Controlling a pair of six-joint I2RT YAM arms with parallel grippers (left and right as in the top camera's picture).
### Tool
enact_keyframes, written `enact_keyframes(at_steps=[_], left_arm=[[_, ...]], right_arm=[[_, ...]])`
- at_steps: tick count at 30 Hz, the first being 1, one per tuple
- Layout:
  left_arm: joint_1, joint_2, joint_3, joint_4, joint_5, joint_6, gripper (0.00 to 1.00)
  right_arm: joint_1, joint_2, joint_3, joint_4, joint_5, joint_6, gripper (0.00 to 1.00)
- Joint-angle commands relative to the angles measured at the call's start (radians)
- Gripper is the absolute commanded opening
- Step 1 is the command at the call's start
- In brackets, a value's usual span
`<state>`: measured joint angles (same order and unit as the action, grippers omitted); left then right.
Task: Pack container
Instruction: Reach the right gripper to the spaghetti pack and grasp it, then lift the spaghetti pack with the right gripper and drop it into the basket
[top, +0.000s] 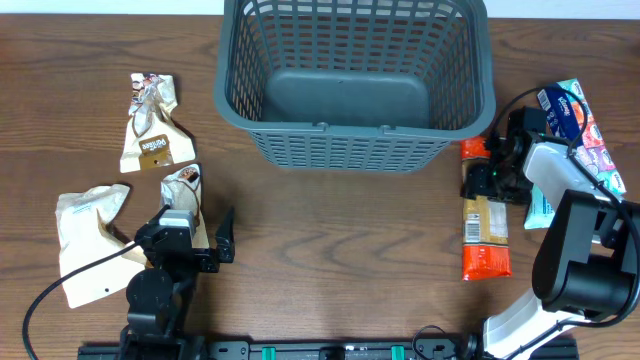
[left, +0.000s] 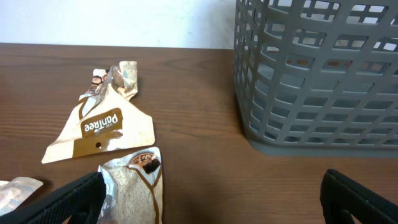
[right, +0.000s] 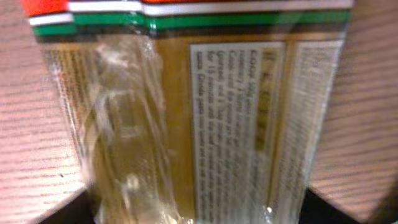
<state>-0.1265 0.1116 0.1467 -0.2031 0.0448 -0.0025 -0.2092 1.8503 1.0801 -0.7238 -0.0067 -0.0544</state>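
Observation:
The container, a dark grey slotted basket (top: 350, 150), stands at the back middle of the table and looks empty; it also shows in the left wrist view (left: 311, 81). My right gripper (top: 487, 180) is low over the upper part of a long orange and gold packet (top: 484, 235). In the right wrist view the packet (right: 205, 112) fills the frame and the right gripper (right: 199, 214) is open with a finger on each side of it. My left gripper (top: 195, 245) is open at the front left, its left finger over a small beige packet (left: 134, 193).
A cream and brown PanTree packet (top: 152, 125) lies at the far left (left: 102, 127). A larger cream packet (top: 85, 235) lies left of my left gripper. A blue and red packet (top: 575, 125) and a teal one (top: 540, 205) lie at the right edge.

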Motion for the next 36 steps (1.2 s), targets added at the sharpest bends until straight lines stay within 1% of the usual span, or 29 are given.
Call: enact_keyframes(at_steps=[1,4,6,10,13,21,26,31,33,36], left_arm=[[-0.003,0.004,0.026,0.002,-0.013,0.009,0.99],[-0.003,0.004,0.026,0.002,-0.013,0.009,0.99],[-0.003,0.004,0.026,0.002,-0.013,0.009,0.99],[-0.003,0.004,0.026,0.002,-0.012,0.009,0.99],[-0.003,0.004,0.026,0.002,-0.012,0.009,0.99],[-0.003,0.004,0.026,0.001,-0.012,0.009,0.99],[-0.003,0.004,0.026,0.001,-0.012,0.009,0.99],[-0.003,0.004,0.026,-0.007,-0.012,0.008,0.99],[-0.003,0.004,0.026,-0.011,-0.012,0.009,0.99],[-0.003,0.004,0.026,-0.021,-0.012,0.009,0.98]], right_arm=[[-0.007,0.065,-0.023,0.01,-0.009,0.009,0.42],[-0.007,0.065,-0.023,0.011,-0.009,0.014,0.22],[-0.007,0.065,-0.021,0.013,-0.009,0.017,0.01],[-0.007,0.057,0.011,-0.021,-0.01,0.044,0.01],[-0.007,0.033,0.069,-0.064,-0.013,0.054,0.01],[-0.007,-0.119,0.38,-0.216,-0.013,0.053,0.01],[-0.007,-0.248,0.579,-0.228,-0.013,0.054,0.01],[0.006,-0.355,0.74,-0.219,-0.018,0.05,0.01],[0.024,-0.386,0.786,-0.198,-0.054,0.006,0.01],[0.071,-0.424,0.84,-0.15,-0.146,-0.102,0.01]])
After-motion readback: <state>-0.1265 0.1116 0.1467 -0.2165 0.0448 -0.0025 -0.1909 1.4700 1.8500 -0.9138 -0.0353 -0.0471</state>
